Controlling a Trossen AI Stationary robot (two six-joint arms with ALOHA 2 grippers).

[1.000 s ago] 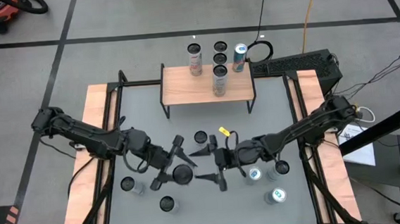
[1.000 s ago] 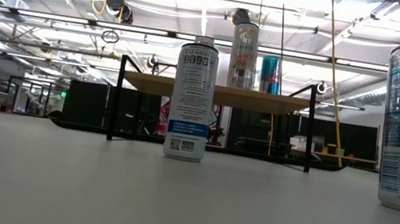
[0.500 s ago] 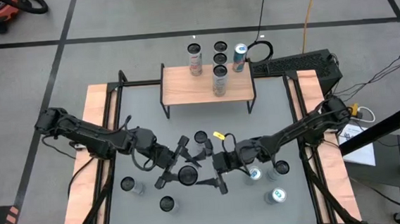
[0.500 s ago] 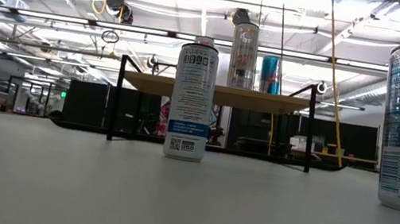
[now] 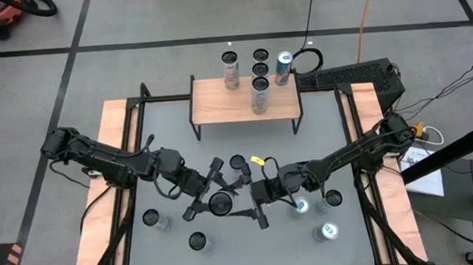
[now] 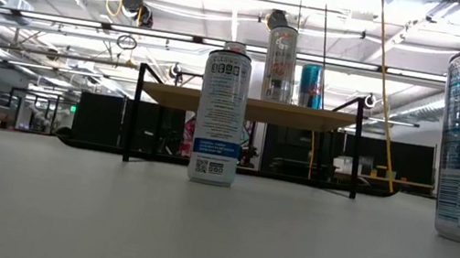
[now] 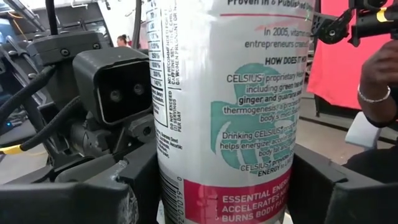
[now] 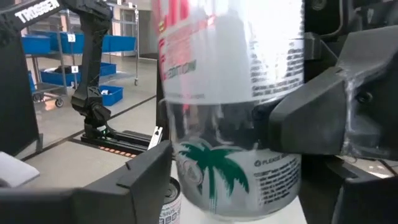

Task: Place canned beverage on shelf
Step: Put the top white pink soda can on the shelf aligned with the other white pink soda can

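Looking down from the high view, your left gripper [image 5: 210,191] and right gripper [image 5: 250,200] both close on one can [image 5: 221,205], at six o'clock from the shelf [image 5: 242,99] (well apart). The left wrist view shows fingers [image 7: 99,193] clamping it.

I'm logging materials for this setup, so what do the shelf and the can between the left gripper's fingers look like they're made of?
Shelf: pale matte top with visible grain, probably wood, on thin black legs, likely metal. Can in the left gripper: glossy printed white wall with highlights, likely thin metal.
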